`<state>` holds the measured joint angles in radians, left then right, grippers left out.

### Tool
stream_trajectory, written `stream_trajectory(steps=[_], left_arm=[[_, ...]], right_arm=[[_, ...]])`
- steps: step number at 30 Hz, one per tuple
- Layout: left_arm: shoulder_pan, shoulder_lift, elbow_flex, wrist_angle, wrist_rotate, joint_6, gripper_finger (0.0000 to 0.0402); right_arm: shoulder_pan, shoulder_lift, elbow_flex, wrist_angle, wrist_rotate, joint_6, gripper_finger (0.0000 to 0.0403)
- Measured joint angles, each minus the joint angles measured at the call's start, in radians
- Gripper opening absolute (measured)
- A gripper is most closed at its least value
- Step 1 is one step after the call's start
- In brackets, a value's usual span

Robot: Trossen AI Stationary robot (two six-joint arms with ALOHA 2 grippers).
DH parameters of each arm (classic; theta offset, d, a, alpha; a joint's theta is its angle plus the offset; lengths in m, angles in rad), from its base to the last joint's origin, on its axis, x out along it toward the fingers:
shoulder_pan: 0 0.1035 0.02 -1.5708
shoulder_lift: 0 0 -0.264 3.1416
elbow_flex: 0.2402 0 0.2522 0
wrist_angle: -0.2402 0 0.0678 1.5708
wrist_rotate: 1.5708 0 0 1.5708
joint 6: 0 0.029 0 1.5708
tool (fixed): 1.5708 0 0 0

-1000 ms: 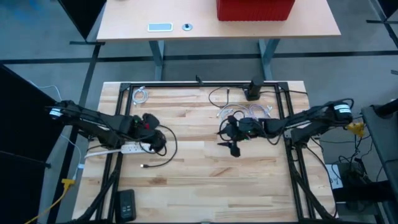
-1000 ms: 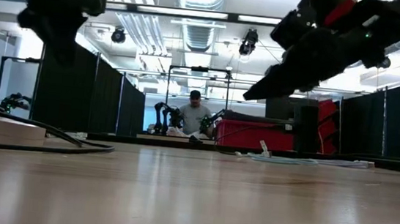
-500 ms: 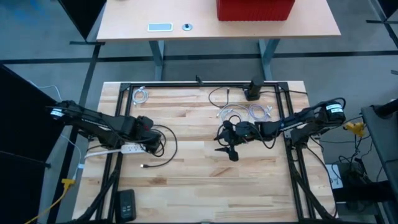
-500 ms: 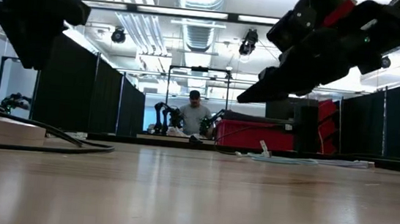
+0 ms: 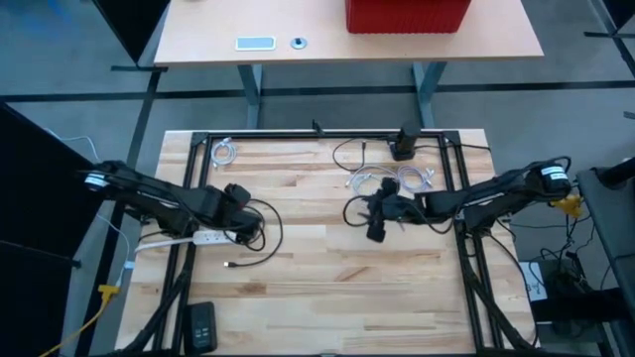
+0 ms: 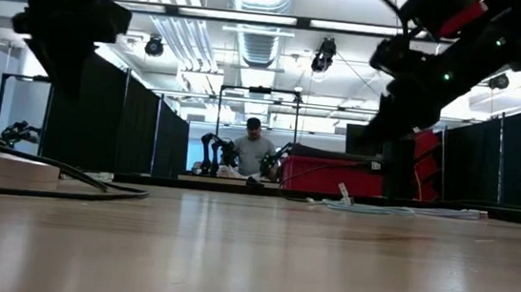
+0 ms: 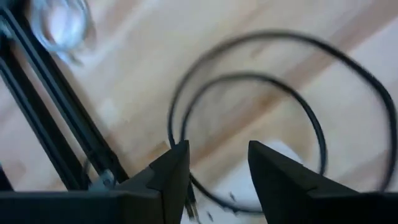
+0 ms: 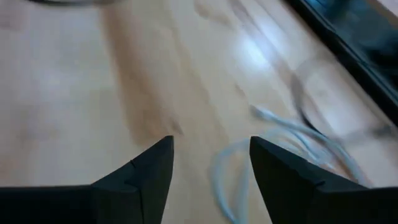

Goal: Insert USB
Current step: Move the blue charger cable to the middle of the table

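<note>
My left gripper (image 5: 241, 210) hovers open over a black cable (image 5: 266, 230) that lies in loops on the wooden table beside a white power strip (image 5: 195, 238). The cable's small plug end (image 5: 230, 265) rests on the table nearer the near edge. The left wrist view looks down on the cable loops (image 7: 249, 81) past open fingers (image 7: 217, 168). My right gripper (image 5: 376, 220) is open in mid-table, above the wood, close to a bundle of white cables (image 5: 397, 180); its wrist view shows them (image 8: 280, 134). In the low view both grippers (image 6: 59, 45) (image 6: 407, 93) hang clear of the table.
A black device (image 5: 404, 145) stands at the far edge with a thin black lead (image 5: 347, 151). A small white cable coil (image 5: 226, 152) lies in the far-left corner and a black box (image 5: 201, 324) near the near-left corner. A black metal frame (image 5: 317, 134) rims the table.
My right gripper has drawn back toward the table's right and far side, nearer the white cables, and has turned from slanting toward the left to pointing more steeply down. Both grippers stay open.
</note>
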<state>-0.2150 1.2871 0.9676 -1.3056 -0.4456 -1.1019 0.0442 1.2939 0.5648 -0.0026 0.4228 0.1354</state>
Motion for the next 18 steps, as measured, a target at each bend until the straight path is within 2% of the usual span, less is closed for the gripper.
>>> stream_trajectory(steps=[3,5,10,13,18], left_arm=[[0.0,0.02,-0.001,0.049,-0.135,0.061,0.0141],[0.001,0.031,-0.001,0.095,-0.211,0.118,0.0135],[0.001,0.038,-0.002,0.242,-0.348,0.267,0.012],[0.0,0.033,-0.001,0.374,-0.525,0.361,0.011],[-0.006,0.032,-0.001,0.687,-0.865,0.525,0.0104]], right_arm=[[-0.021,0.002,-0.001,-0.06,0.02,0.006,0.0172],[-0.036,0.021,-0.002,-0.054,0.014,0.006,0.0142],[-0.099,0.072,-0.002,-0.04,0.015,-0.012,0.0022],[-0.143,0.092,-0.002,-0.041,0.015,-0.056,0.0012],[-0.19,0.149,-0.002,-0.024,0.014,-0.079,0.0004]])
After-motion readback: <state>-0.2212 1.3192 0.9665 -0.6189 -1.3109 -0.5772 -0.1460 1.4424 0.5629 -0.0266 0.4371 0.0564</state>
